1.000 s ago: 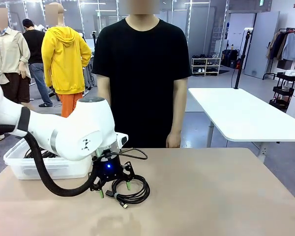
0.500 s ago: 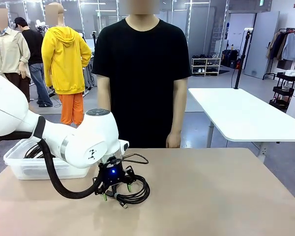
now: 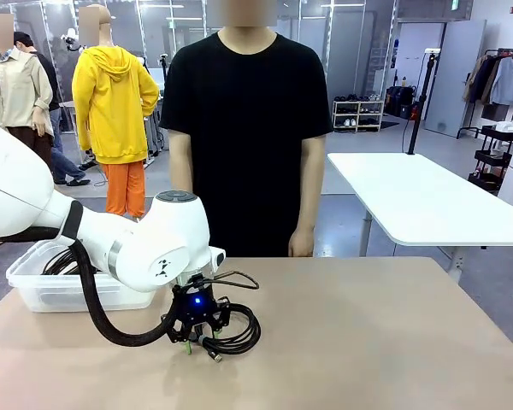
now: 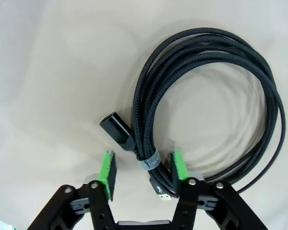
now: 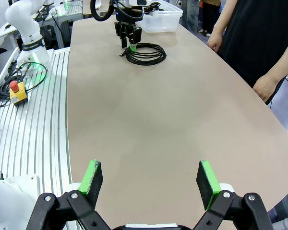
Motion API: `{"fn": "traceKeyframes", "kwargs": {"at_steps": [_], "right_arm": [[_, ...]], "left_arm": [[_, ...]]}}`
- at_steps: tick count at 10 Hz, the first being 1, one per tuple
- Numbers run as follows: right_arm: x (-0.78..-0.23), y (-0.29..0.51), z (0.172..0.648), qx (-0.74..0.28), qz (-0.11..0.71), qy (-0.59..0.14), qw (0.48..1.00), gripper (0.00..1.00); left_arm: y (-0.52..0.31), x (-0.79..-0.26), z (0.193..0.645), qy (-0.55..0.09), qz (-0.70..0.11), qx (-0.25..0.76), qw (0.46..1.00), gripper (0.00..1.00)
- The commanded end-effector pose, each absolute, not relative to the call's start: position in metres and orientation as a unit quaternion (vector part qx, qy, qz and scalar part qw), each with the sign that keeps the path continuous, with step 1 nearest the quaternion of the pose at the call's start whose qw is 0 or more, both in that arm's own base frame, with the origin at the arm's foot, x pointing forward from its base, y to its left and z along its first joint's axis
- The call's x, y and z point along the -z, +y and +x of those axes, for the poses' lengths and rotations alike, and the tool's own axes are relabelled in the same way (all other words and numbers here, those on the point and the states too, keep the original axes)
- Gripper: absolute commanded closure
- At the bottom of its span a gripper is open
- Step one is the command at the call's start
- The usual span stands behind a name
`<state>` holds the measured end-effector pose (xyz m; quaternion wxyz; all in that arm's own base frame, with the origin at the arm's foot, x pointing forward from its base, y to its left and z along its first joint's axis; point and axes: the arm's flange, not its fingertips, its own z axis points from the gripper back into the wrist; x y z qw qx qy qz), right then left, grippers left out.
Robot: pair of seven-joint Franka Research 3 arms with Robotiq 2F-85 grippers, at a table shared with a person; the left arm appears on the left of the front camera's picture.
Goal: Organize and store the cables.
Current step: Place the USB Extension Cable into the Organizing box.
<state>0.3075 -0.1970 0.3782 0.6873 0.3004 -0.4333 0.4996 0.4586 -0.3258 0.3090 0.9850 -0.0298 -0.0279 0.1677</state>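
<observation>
One cable coil (image 3: 233, 329) of black braided cord lies on the tan table (image 3: 368, 342), bound by a grey tie (image 4: 148, 162), with a plug (image 4: 116, 129) sticking out. My left gripper (image 3: 197, 335) is down at the coil's left edge. In the left wrist view this gripper (image 4: 142, 168) is closing, its green pads (image 4: 107, 171) on either side of the tied section with a gap on the left. More black cords lie in the clear bin (image 3: 34, 290). My right gripper (image 5: 151, 178) hangs open over bare table, far from the coil (image 5: 145, 52).
A person in a black shirt (image 3: 248, 128) stands at the far edge, hands down; one hand (image 5: 263, 87) hangs near the table rim. The bin sits at the far left corner. An emergency stop box (image 5: 15, 91) lies on the slatted rail beside the table.
My left gripper has dropped lower onto the coil and shifted slightly right, and its fingers have drawn closer together around the tied section. The coil has not moved.
</observation>
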Motion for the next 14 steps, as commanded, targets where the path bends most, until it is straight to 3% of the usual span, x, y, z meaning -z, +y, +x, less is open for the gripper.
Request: {"fn": "traceKeyframes", "kwargs": {"at_steps": [1, 7, 11, 14], "right_arm": [[-0.379, -0.195, 0.308, -0.491, 0.300, -0.436, 0.692, 0.00], [-0.379, -0.195, 0.308, -0.491, 0.300, -0.436, 0.692, 0.00], [-0.379, -0.195, 0.308, -0.491, 0.300, -0.436, 0.692, 0.00], [-0.379, -0.195, 0.308, -0.491, 0.300, -0.436, 0.692, 0.00]], "left_arm": [[-0.326, -0.312, 0.463, -0.030, -0.014, -0.174, 0.984, 1.00], [-0.315, -0.330, 0.463, -0.070, -0.025, -0.178, 0.981, 1.00], [-0.283, -0.464, 0.415, -0.164, -0.029, -0.046, 0.985, 1.00], [-0.260, -0.498, 0.411, -0.193, -0.002, 0.017, 0.981, 1.00]]}}
